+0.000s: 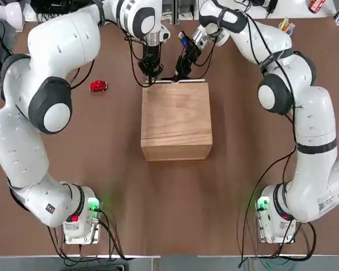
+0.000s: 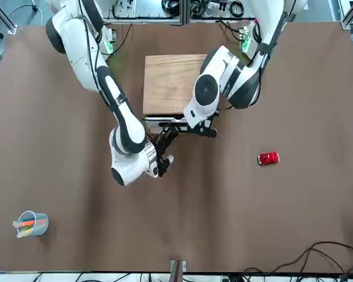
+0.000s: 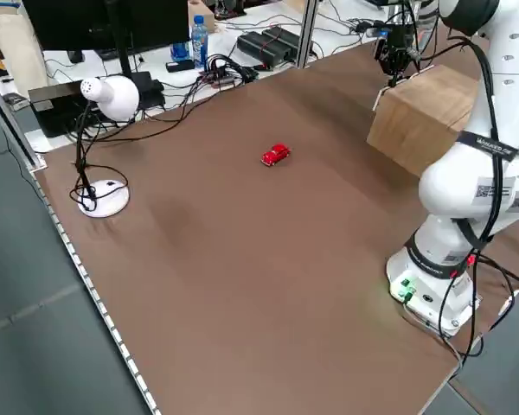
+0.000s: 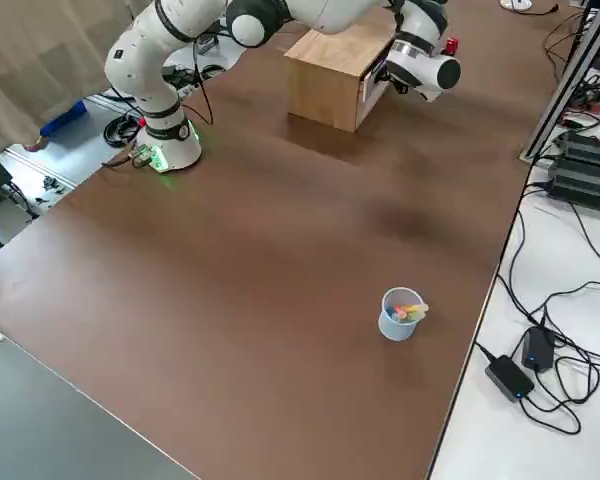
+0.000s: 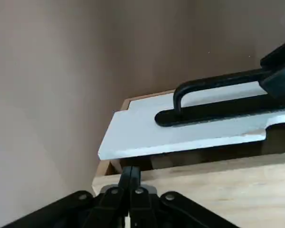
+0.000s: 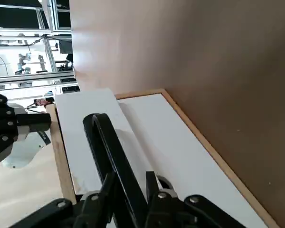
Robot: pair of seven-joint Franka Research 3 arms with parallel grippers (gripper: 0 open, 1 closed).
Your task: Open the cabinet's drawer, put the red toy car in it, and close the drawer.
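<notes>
Brown tabletop point(image 1: 101, 169) with a cluttered lab around it: cables and power bricks along one edge, a white desk lamp point(image 3: 104, 104) at the left side, and a small blue cup point(image 4: 400, 314) with colored pens sitting well away from everything else.

The cabinet point(image 1: 176, 121) sits about mid-table, a light-wood box with a plain top. Its front faces away from the arm bases, and the drawer point(image 5: 180, 128) is only pulled out a little; you can see the white front panel sticking out past the wood frame in both wrist views. The black handle point(image 5: 213, 85) is a bar across that white front.

The right gripper point(image 6: 133, 185) is down at the drawer front with its fingers closed around the black handle bar, which runs right between the fingers in its wrist view. In the top view it comes in at an angle at the cabinet's far edge.

The left gripper point(image 5: 129, 176) is right beside it at the same far edge, near the drawer's corner, fingers pressed together with nothing between them. It looks to be at the cabinet's top edge, but I can't say if it's actually touching.

The red toy car point(image 1: 98, 86) is on the table, off to the left of the cabinet, well apart from both grippers.
</notes>
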